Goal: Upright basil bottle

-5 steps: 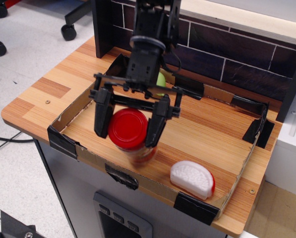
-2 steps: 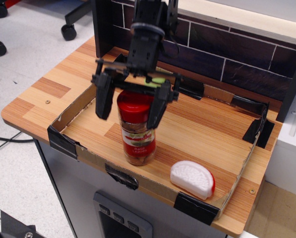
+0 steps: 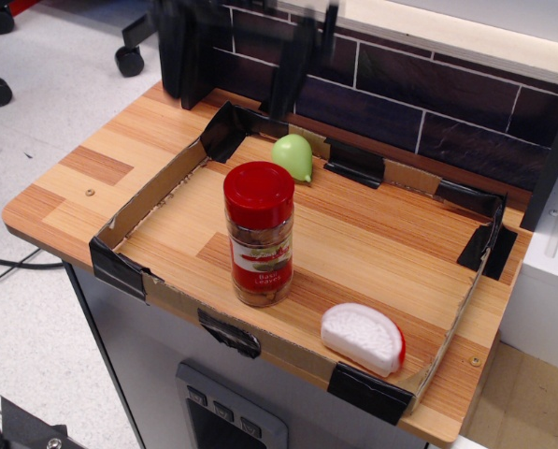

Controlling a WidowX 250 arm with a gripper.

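Observation:
The basil bottle (image 3: 258,236) stands upright on the wooden floor of the cardboard tray (image 3: 153,195), near the tray's front left. It is a clear jar with a wide red cap, a red-and-white label and brownish contents. My gripper (image 3: 226,95) is high above and behind it at the top edge of the view. It is blurred, open and empty, well apart from the bottle. Only its two dark fingers (image 3: 175,51) show.
A green pear-shaped toy (image 3: 293,156) lies at the tray's back wall behind the bottle. A white-and-red half-round slice (image 3: 363,338) lies in the front right corner. A dark tiled wall (image 3: 447,103) runs along the back. A white unit (image 3: 554,271) stands to the right.
My gripper has let go of the bottle and risen up and back, out of most of the view. The bottle stays standing upright, and the green toy now shows.

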